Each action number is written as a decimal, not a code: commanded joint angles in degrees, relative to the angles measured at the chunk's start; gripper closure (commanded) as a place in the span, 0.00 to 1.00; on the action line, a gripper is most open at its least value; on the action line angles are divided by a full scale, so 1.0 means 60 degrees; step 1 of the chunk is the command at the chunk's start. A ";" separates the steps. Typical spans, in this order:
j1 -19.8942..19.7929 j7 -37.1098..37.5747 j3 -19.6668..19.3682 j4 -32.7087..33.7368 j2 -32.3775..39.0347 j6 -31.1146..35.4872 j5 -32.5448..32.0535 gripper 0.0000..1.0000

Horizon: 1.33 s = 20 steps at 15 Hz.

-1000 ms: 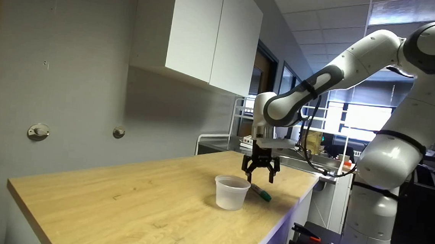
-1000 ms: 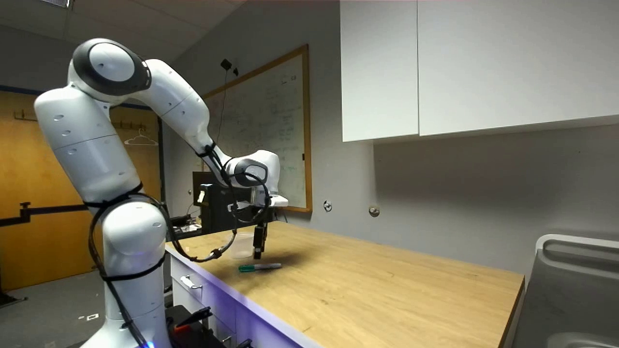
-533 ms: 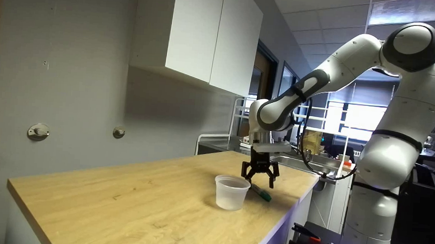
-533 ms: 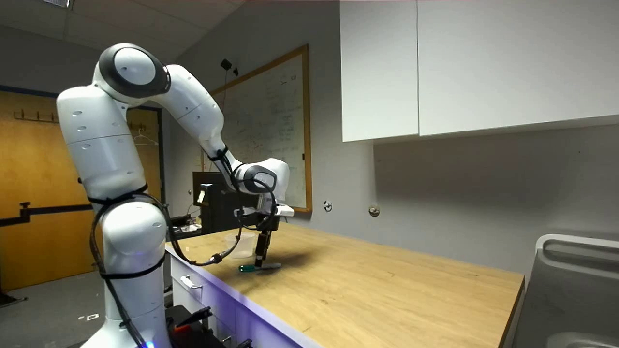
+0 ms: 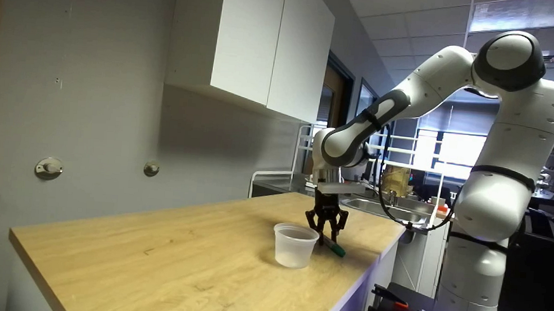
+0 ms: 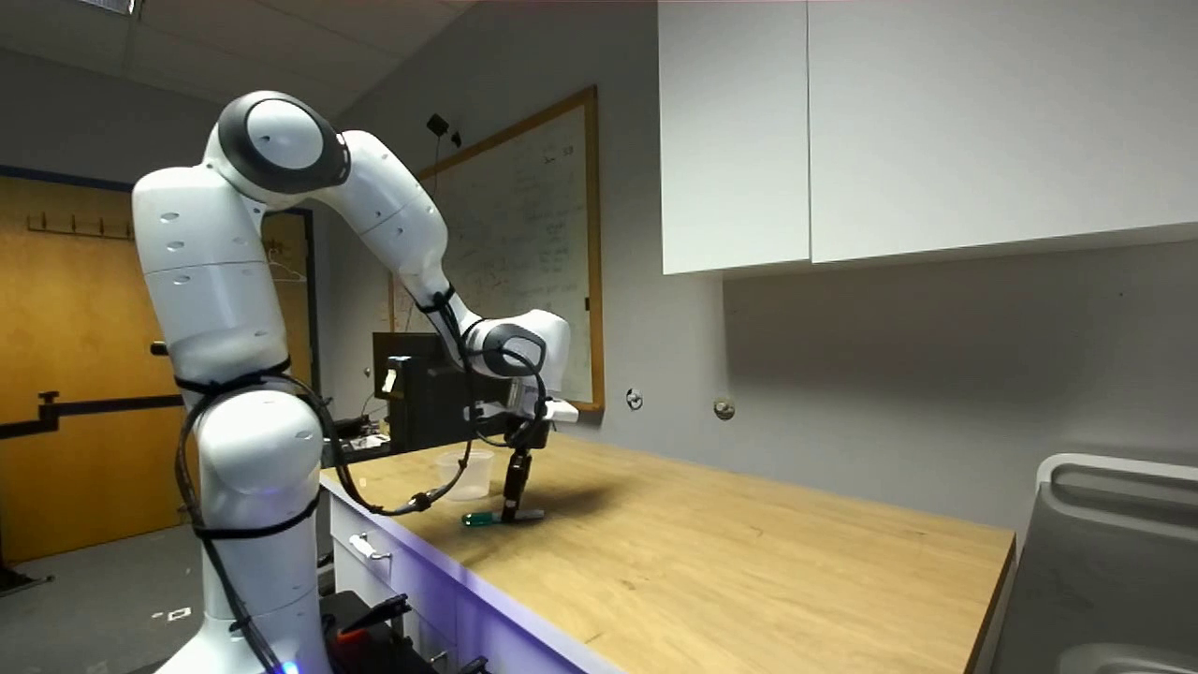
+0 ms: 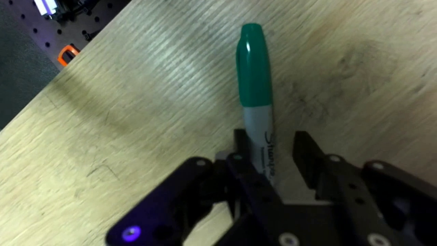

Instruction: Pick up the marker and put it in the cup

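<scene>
The marker, with a green cap and a white-grey barrel, lies flat on the wooden counter; in the wrist view the marker (image 7: 255,75) points up the picture. Around its barrel stands my gripper (image 7: 271,135), partly open. One finger is right against the barrel's side or very near it, while a gap separates the opposite finger (image 7: 305,153) from it. The barrel's rear end is hidden behind the gripper. A translucent whitish cup (image 5: 294,248) stands upright close beside the gripper (image 5: 327,240) in an exterior view. The cup (image 6: 475,476) also shows behind the arm's cable.
The wooden counter (image 5: 163,255) carries the cup and marker, its front edge close to the marker. A wall cabinet (image 5: 251,41) hangs above the back. Beyond the counter's end is a sink (image 5: 385,209). A loose cable (image 6: 412,501) dangles from the arm near the cup.
My gripper has come down to the counter around the marker, and its fingers have drawn closer together. Marker and cup have stayed in place.
</scene>
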 commanded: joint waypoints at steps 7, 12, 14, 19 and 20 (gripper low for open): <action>0.0497 0.0645 0.0448 -0.0027 -0.0950 0.0214 0.0168 0.91; 0.0462 0.2512 0.1509 -0.0325 -0.2076 0.1649 -0.0987 0.91; 0.0262 0.3292 0.1984 -0.0324 -0.2409 0.1972 -0.1847 0.91; -0.0010 0.4745 0.2642 -0.0258 -0.3027 0.2092 -0.3327 0.91; 0.0110 0.4814 0.2657 -0.0211 -0.3036 0.2052 -0.3246 0.91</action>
